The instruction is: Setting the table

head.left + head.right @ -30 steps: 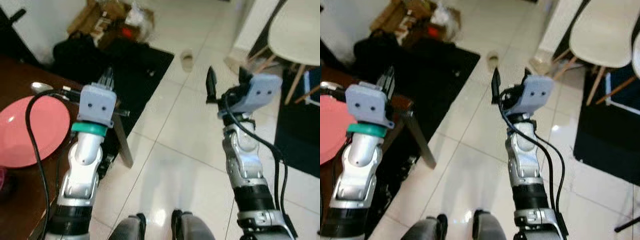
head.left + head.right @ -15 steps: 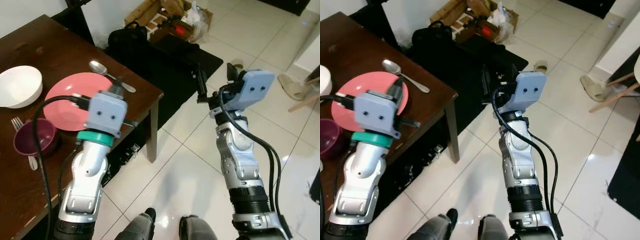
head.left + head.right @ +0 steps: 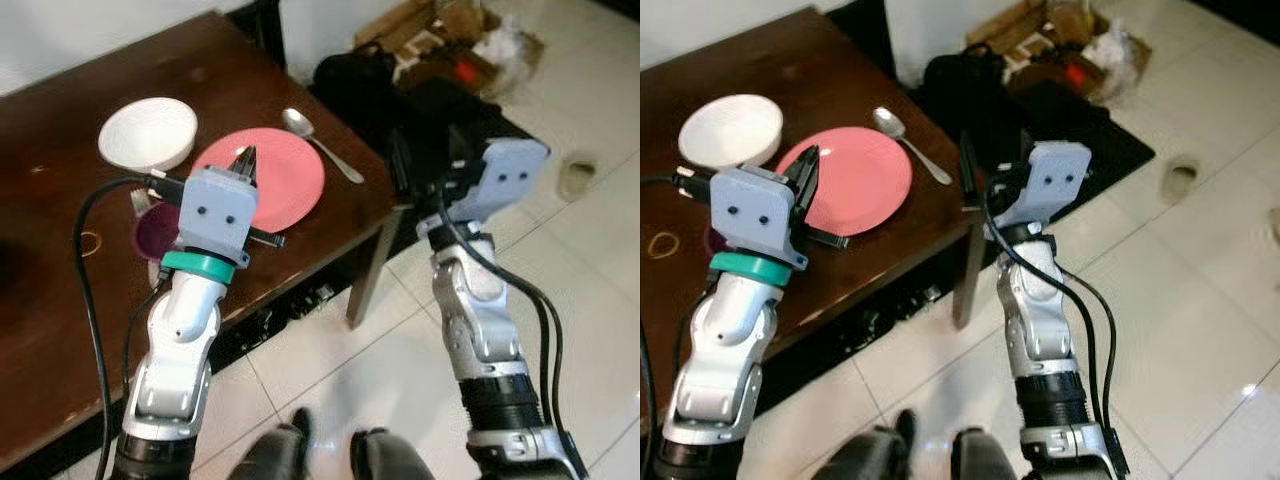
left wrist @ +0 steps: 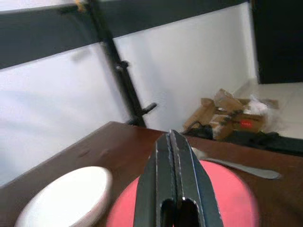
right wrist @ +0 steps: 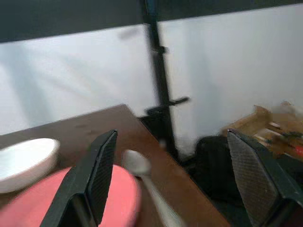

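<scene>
On the dark wooden table (image 3: 60, 300) lie a pink plate (image 3: 275, 175), a white bowl (image 3: 147, 133) behind it to the left, and a metal spoon (image 3: 322, 143) to the plate's right. A purple bowl (image 3: 152, 230) sits near the plate, partly hidden by my left arm. My left gripper (image 3: 243, 158) hovers above the plate's near-left rim, its fingers (image 4: 173, 156) pressed shut with nothing between them. Beyond the table's right corner my right gripper (image 3: 990, 165) hangs in the air, fingers (image 5: 97, 172) spread wide open and empty.
The table's corner and leg (image 3: 365, 280) stand between my arms. A black bag (image 3: 380, 85) and cardboard boxes (image 3: 450, 25) lie on a dark mat behind it. A slipper (image 3: 577, 172) rests on the white tiled floor. A rubber band (image 3: 88, 240) lies on the table.
The whole picture has swung, bringing the table, plate, bowls and spoon further into the picture. Both arms keep the same pose: left fingers shut, right fingers open.
</scene>
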`<state>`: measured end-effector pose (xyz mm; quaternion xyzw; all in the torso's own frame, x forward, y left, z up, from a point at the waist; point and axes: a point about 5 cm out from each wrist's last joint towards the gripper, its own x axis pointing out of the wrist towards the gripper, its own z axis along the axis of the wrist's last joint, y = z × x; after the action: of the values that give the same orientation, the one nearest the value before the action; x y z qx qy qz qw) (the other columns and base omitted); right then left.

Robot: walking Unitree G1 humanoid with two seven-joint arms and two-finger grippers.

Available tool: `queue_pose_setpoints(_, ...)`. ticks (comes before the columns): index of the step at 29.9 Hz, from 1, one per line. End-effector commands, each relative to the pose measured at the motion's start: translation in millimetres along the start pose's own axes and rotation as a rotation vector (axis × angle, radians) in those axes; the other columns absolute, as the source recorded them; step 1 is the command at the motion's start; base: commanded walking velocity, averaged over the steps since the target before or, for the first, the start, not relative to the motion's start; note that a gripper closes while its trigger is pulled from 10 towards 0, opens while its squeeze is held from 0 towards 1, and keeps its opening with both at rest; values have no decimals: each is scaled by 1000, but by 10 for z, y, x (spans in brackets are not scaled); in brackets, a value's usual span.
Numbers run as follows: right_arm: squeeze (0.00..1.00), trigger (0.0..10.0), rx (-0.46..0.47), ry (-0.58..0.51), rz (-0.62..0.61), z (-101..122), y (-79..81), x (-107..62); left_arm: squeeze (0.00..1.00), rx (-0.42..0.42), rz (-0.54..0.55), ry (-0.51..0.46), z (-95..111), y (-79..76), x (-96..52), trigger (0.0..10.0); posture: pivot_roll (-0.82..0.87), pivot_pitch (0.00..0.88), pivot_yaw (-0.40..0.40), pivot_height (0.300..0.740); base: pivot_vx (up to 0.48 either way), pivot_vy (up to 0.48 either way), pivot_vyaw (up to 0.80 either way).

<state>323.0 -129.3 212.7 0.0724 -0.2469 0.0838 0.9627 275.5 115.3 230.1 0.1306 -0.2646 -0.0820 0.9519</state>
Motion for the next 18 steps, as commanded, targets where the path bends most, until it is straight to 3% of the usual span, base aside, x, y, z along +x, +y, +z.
queue_pose_setpoints(1, 0, 10000, 7, 14, 2, -27, 17, -32, 0, -5, -12, 28, -40, -26, -4, 10000, -9, 110, 78, 740, 0, 0, 769)
queue_pose_setpoints(15, 0, 10000, 2, 9, -1, -10, -5, -30, 0, 3, -13, 23, 4, -9, 54, 10000, -5, 103, 84, 740, 0, 0, 764)
queue_pose_setpoints(18, 0, 10000, 5, 4, 1, 1, 2, -20, 0, 38, -14, 15, 29, 38, 65, 10000, 5, 101, 84, 740, 0, 0, 763)
